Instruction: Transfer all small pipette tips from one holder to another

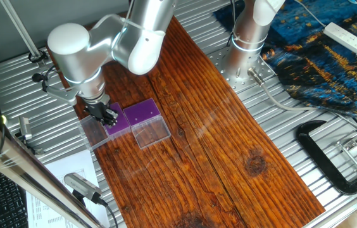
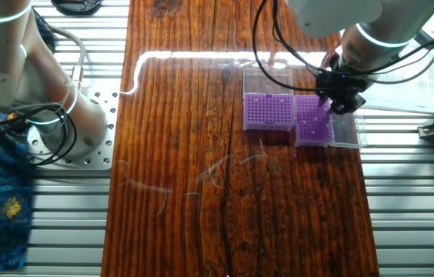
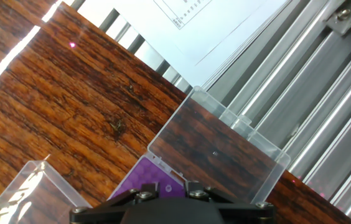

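Observation:
Two holders with purple perforated tops stand side by side on the wooden table, their clear lids folded open. One (image 1: pixel 144 113) (image 2: pixel 267 111) stands free. My gripper (image 1: pixel 106 115) (image 2: pixel 338 98) hangs low over the other holder (image 1: pixel 120 123) (image 2: pixel 313 123), at its edge next to its open lid (image 1: pixel 95 132) (image 2: pixel 345 131). In the hand view this holder (image 3: pixel 141 183) shows as a purple corner, with one small pale pipette tip (image 3: pixel 168 186) on it between the gripper's (image 3: pixel 167 190) fingers. The jaws stand apart with nothing seen between them. Several other tips can be made out on both holders.
The free holder's lid (image 1: pixel 152 133) (image 2: pixel 267 81) lies flat on the wood. A printed paper sheet (image 3: pixel 225 25) and ribbed metal rails (image 3: pixel 325 118) lie just beyond the wood's edge near the gripper. My own base (image 1: pixel 245 54) and a black clamp (image 1: pixel 330 158) are farther off.

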You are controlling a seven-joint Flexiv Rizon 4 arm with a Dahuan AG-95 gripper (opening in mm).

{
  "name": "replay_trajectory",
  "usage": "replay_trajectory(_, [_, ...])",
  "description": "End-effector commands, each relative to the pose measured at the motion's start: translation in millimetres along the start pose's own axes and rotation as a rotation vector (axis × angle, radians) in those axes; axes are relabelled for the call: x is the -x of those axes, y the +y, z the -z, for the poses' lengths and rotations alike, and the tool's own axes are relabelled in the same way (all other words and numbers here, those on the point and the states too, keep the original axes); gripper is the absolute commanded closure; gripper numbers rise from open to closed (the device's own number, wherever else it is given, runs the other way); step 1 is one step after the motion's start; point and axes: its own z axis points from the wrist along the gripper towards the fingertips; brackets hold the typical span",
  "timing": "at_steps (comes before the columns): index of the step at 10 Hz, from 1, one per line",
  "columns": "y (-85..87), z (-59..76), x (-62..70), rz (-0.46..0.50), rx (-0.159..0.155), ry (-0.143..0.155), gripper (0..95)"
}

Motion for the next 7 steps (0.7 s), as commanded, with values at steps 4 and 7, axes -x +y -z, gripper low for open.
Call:
replay_trajectory(4, [-0.7, -1.9, 0.3, -0.007, -0.002, -0.004, 95.0])
replay_trajectory(7, [-0.7, -2.0, 0.3, 0.002, -0.001, -0.005, 95.0])
